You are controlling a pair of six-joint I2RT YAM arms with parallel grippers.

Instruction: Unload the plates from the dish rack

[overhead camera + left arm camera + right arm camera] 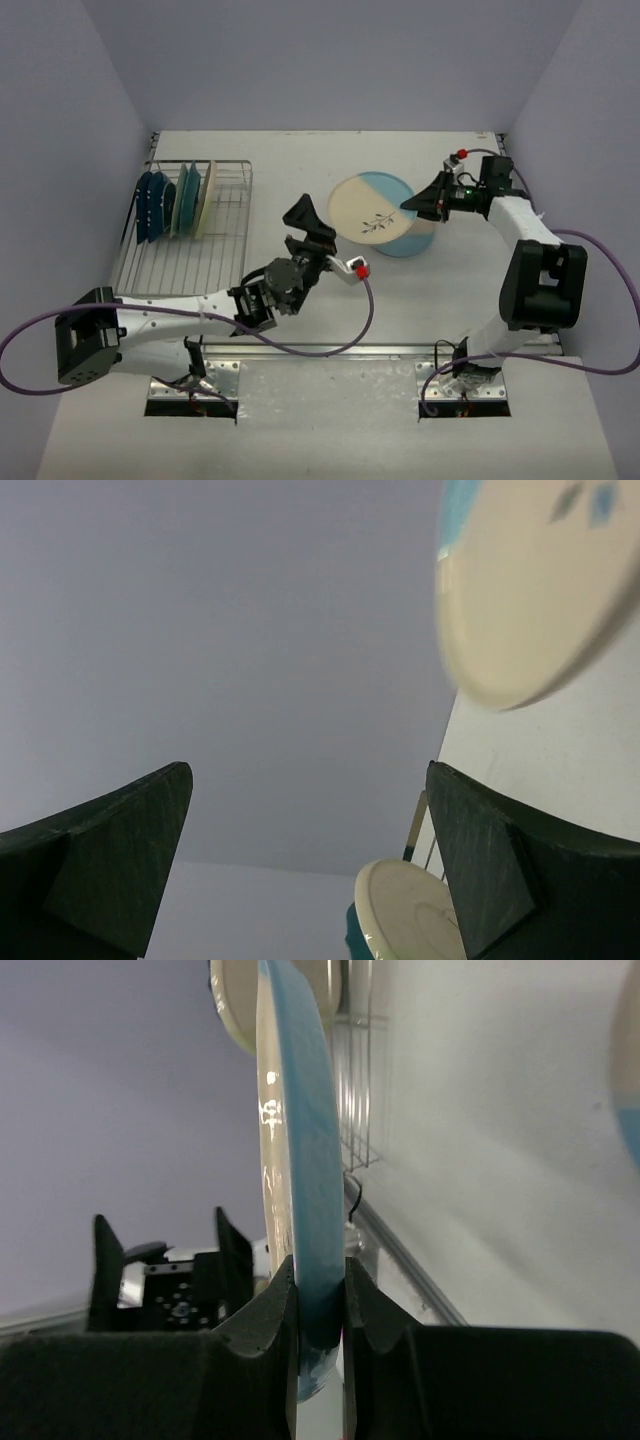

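Observation:
The wire dish rack (200, 262) lies at the table's left. Several plates stand on edge at its far end: dark navy (150, 205), teal (186, 198) and cream (206, 198). My right gripper (415, 204) is shut on the right rim of the cream-and-light-blue sprig plate (368, 210) and holds it over a pale blue plate (412, 244) lying on the table. In the right wrist view both pads (275, 1310) clamp the plate's rim (300, 1150). My left gripper (312, 228) is open and empty, between rack and sprig plate. In the left wrist view the sprig plate (540, 590) is upper right and the cream rack plate (410, 910) is below.
Grey walls close the table on the left, back and right. The left arm (180, 315) lies along the rack's near side. Purple cables (365, 320) loop near both arm bases. The rack's bars (360, 1090) show behind the held plate in the right wrist view.

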